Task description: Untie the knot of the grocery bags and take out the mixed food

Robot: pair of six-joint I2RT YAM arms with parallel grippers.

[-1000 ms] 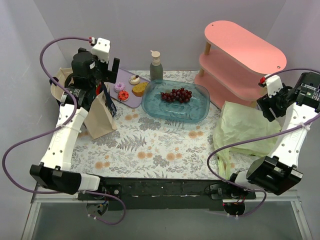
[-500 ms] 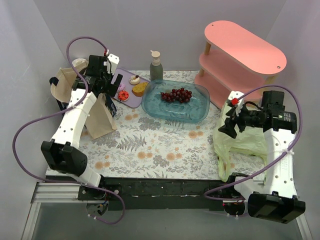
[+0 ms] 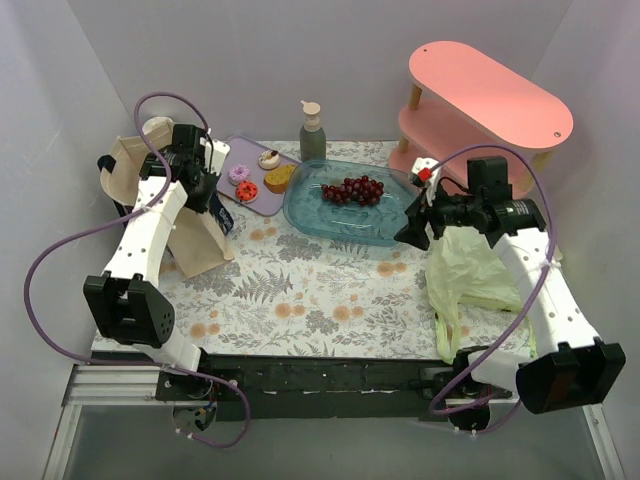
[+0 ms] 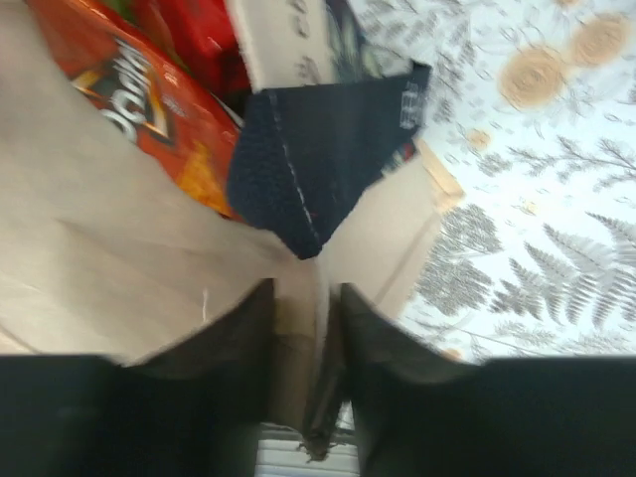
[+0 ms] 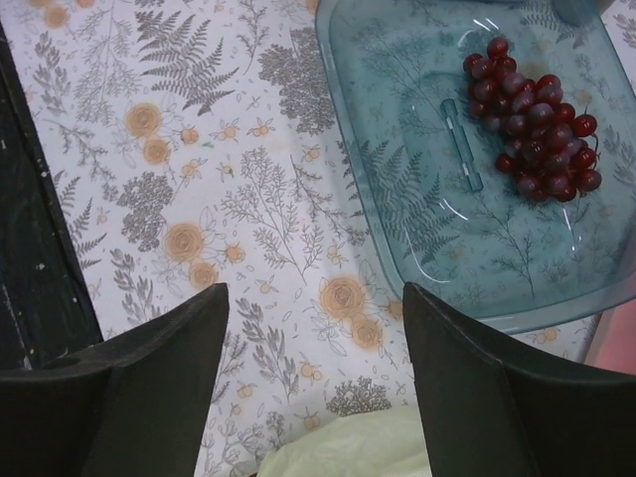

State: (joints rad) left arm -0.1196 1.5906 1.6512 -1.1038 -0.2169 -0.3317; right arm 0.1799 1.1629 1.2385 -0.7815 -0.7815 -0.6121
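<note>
Only the left wrist view looked inside the canvas tote (image 4: 119, 248). It showed an orange-red Doritos bag (image 4: 139, 99), its logo partly readable, beside the navy handle (image 4: 318, 169). The left gripper (image 4: 303, 293) was pinched almost closed on a canvas fold. The right gripper (image 5: 313, 293) gaped wide and empty above the floral cloth (image 5: 199, 199), between the pale-green bag (image 3: 480, 275) and the clear blue tray (image 5: 417, 229) of grapes (image 5: 532, 124).

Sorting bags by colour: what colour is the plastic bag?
Pale green; the plastic bag shows best in the top external view.

Pale lilac walls (image 3: 300, 50), pink three-tier shelf (image 3: 490, 95), floral tablecloth (image 3: 300, 290)
</note>
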